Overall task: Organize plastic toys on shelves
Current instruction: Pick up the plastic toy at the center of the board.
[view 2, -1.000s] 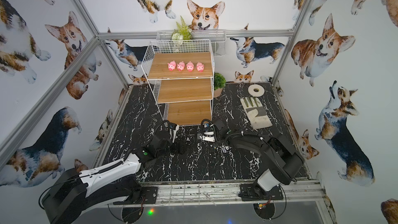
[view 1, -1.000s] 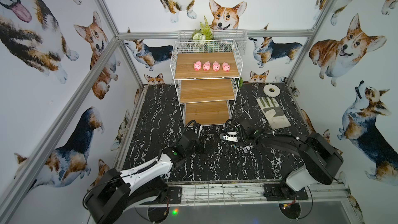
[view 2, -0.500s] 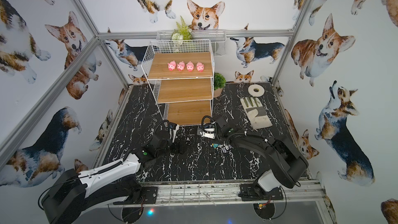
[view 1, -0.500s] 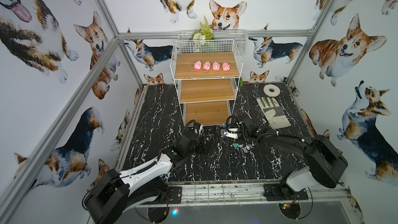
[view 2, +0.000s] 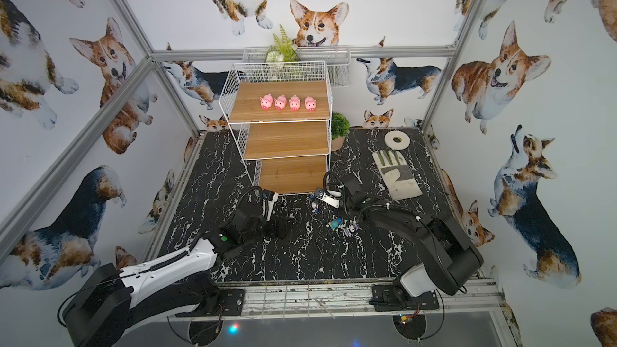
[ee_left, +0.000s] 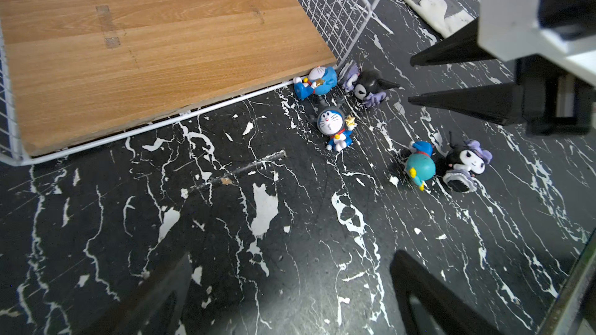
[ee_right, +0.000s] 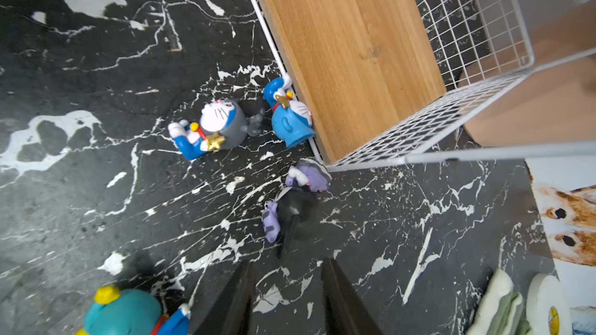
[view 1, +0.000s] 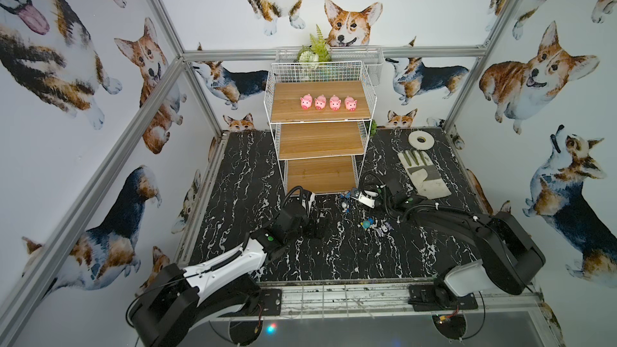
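Several pink pigs stand in a row on the top board of the shelves. Three blue figures and two black-and-purple figures lie on the black floor by the rack's front right corner. One blue figure rests against the bottom board's edge. My right gripper is open and empty, its tips just short of a fallen black-and-purple figure. My left gripper hangs wide open over bare floor in front of the rack, holding nothing.
A white-and-grey glove and a white tape roll lie on the floor to the right of the rack. A small potted plant stands behind the rack's right side. A wire basket with a fern hangs on the back wall.
My right arm has reached a little farther toward the rack's front right corner, uncovering the toys beneath it. The left arm has not moved.
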Motion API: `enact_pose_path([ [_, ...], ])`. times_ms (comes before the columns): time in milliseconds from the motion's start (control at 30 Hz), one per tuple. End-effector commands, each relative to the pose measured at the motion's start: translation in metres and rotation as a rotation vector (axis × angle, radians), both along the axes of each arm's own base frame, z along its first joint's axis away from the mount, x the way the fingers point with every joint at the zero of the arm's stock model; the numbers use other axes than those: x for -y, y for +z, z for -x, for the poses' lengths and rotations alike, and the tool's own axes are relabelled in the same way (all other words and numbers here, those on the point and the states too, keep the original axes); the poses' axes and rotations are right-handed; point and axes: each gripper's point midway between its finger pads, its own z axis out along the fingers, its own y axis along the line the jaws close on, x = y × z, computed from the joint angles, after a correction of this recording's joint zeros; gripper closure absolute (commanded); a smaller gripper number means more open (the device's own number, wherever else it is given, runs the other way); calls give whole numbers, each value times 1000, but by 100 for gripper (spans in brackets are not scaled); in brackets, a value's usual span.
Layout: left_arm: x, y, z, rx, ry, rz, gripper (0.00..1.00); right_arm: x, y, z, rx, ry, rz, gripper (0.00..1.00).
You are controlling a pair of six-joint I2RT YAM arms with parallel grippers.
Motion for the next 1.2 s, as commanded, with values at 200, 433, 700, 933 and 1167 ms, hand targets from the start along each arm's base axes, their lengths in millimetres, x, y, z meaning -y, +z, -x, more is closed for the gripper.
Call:
enact_pose_path([
  [200,5,6,-3,15,-12,20,0,-7,-8,-17,11,-25,-68,65],
  [433,7,7,-3,14,-17,24,0,-10,-14,-23,19,-12,-70,72],
  [700,14,8,0,16,-59,44,0,-13,-11,-16,-11,9,-86,100],
  [933,30,23,8,112,-140,46,0,-9,15,6,-158,-55,-127,100],
  [1167,63,61,28,463,-344,-156,0,-10,68,35,-434,-245,-238,100],
])
